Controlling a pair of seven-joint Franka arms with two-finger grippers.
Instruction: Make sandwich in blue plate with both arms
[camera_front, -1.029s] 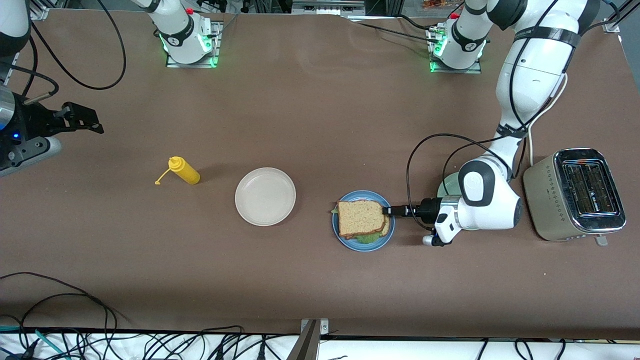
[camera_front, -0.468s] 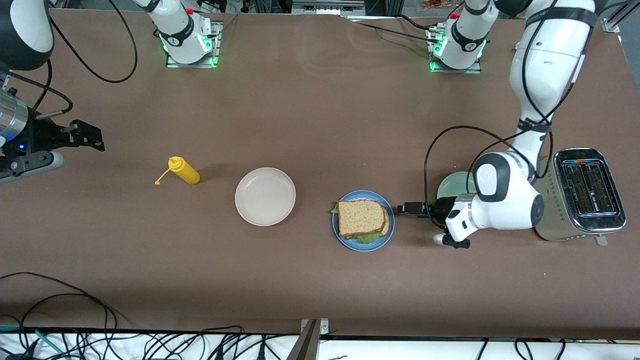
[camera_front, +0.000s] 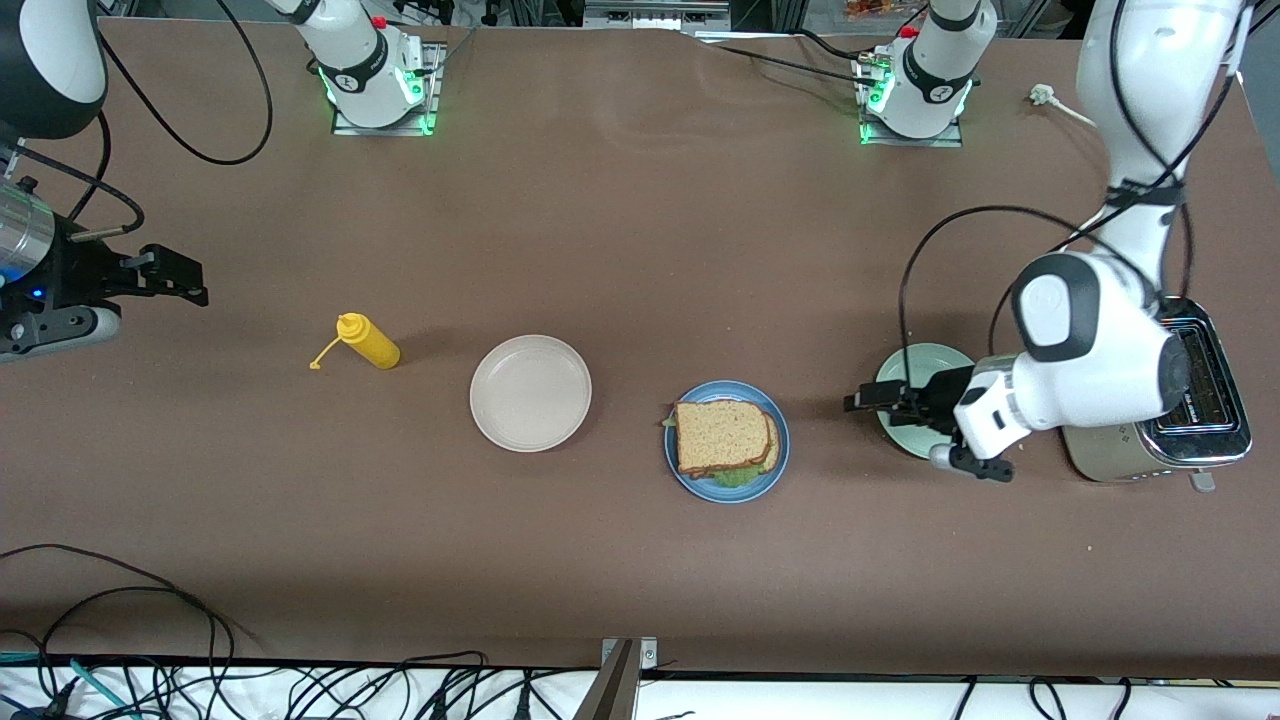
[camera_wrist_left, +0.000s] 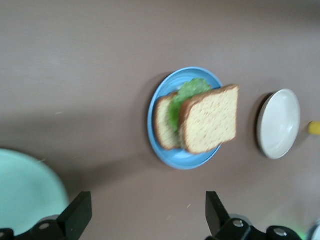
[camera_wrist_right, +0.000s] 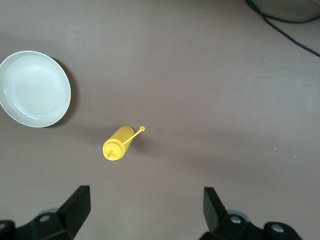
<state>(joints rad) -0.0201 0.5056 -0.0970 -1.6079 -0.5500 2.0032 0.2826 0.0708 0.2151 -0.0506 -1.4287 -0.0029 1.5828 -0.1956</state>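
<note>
Sandwich (camera_front: 723, 436) on blue plate (camera_front: 775, 470); lettuce (camera_front: 735, 478) mostly hidden btwn slices.

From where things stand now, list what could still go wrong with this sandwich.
1. The top bread slice sits offset on the sandwich, overhanging the blue plate; a bump could slide it off.
2. The left gripper, fingers open, hangs over the mint-green plate beside the toaster; a careless swing might clip either.
3. The right gripper waits, fingers open, near the yellow squeeze bottle, which could tip if brushed.
</note>
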